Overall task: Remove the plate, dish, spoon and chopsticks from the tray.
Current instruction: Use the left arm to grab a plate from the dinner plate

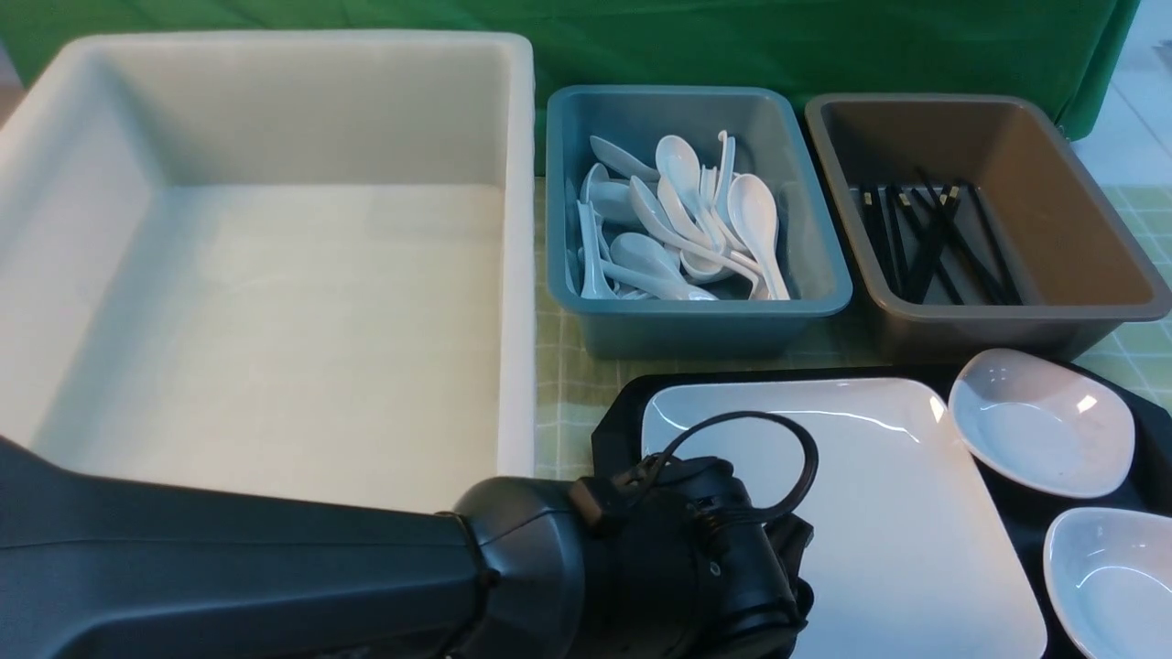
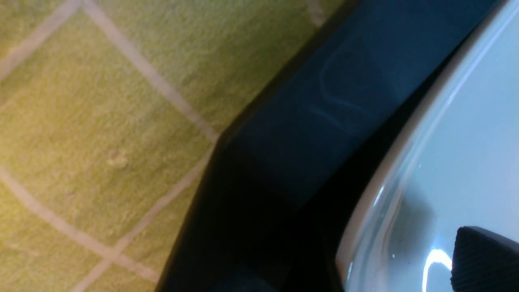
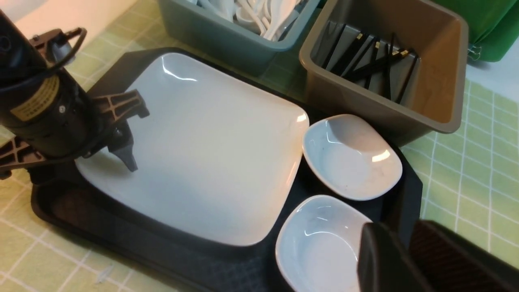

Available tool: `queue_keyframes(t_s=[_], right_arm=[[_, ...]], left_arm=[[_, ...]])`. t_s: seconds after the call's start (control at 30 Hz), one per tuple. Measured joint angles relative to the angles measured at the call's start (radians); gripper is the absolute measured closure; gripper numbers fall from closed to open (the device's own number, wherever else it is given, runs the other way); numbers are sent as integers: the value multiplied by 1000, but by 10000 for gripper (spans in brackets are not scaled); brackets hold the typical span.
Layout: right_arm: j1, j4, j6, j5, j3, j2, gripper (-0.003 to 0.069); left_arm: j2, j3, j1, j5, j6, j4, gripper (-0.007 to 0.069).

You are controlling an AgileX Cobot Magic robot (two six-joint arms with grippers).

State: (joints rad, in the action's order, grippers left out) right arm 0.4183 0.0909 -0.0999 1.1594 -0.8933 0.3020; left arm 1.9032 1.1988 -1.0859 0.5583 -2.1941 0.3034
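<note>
1. One large white bin fills the left side of the green checked cloth.
2. My left pincer hangs low over the tray's left end, spread wide. One finger points down at the plate's left edge, and I cannot tell whether it touches. The other is hidden behind my wrist.
3. Beyond the tray, a blue bin holds a heap of white spoons.
4. On the black tray, to the right of the white bin, the big white plate lies flat across the left and middle.
5. Just right of the blue bin, a brown bin holds black chopsticks, some lying crossed.
6. Two small white dishes sit on the tray's right end, one far and one near, both just beside the plate.
7. My right pincer is high above the table. Its fingers are close together with nothing visible between them, and I cannot tell whether they are closed or slightly parted.
</note>
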Motion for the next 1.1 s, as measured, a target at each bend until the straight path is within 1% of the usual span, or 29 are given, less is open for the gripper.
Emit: queue_keyframes(t_s=[0.07,0.17,0.3,0.33,0.43,0.47,0.67,0.77,0.87,1.03,1.1], right_arm=[[0,0,0,1,0,0,552],[0,0,0,2,0,0,550],[0,0,0,4,0,0,545],[0,0,1,5,0,0,544],[0,-1,1,5,0,0,542],[0,-1,1,5,0,0,543],[0,-1,1,7,0,0,535],[0,-1,1,8,0,0,535],[0,-1,1,9,0,0,535],[0,-1,1,9,0,0,534],[0,-1,1,9,0,0,533]], left_arm=[[1,0,0,0,-1,0,228],[1,0,0,-7,-2,-7,284],[5,0,0,-27,-7,-12,416],[5,0,0,-33,-7,-12,459],[1,0,0,-65,-24,-4,521],[-2,0,0,-75,-26,-1,531],[-8,1,0,-78,-28,1,534],[-26,1,0,-68,-28,4,551],[-57,1,-7,-28,-18,44,566],[-126,1,-42,116,5,130,575],[-138,1,-49,139,19,147,575]])
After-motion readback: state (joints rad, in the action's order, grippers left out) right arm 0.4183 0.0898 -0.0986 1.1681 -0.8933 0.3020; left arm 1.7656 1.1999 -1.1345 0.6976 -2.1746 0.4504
